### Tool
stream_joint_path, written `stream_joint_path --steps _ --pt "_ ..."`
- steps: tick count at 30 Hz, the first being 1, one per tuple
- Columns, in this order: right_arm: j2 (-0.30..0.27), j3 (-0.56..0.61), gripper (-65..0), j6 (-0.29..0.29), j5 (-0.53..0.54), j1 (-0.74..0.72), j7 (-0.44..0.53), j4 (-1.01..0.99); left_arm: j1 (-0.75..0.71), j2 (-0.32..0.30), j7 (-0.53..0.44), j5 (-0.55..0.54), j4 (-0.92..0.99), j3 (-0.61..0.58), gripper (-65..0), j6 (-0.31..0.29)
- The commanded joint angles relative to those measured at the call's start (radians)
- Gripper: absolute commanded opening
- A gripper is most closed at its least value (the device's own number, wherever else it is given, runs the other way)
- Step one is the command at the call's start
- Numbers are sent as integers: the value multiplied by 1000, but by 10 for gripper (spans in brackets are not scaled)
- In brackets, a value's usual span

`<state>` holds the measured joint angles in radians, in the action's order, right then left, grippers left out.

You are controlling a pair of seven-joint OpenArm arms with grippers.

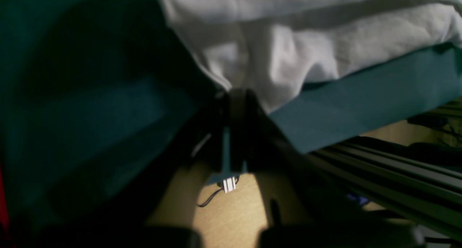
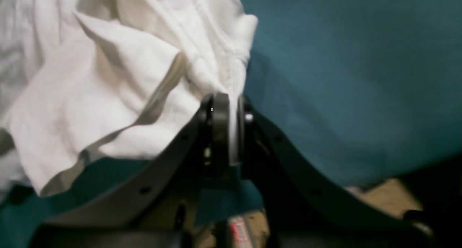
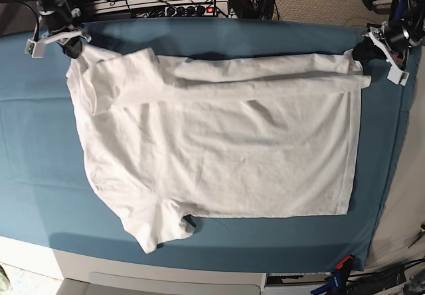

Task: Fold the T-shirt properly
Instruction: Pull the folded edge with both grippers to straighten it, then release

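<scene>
Base view: wrinkled white cotton T-shirt (image 3: 226,149)

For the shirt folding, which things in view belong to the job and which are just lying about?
Part of the job:
- large white cotton T-shirt
- left hand, shut on its corner
- right hand, shut on its shoulder end

Just lying about:
- teal-blue table cloth
- white power strip and black cables behind the table
</scene>
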<state>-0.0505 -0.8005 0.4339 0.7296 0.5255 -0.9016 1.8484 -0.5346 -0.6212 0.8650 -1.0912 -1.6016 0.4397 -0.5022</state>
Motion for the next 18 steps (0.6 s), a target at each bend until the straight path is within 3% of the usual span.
stream_joint_path --steps 1,6,18 --pt "-27 -6 -650 -1 -3 15 19 18 -10 -22 4 -1 -13 8 -650 -3" --pt "-66 -18 -650 -2 -32 35 18 18 -23 -27 11 22 -13 8 -650 -3" --pt "-66 -92 -650 -2 -22 60 2 18 -74 -27 12 37 -13 8 -650 11"
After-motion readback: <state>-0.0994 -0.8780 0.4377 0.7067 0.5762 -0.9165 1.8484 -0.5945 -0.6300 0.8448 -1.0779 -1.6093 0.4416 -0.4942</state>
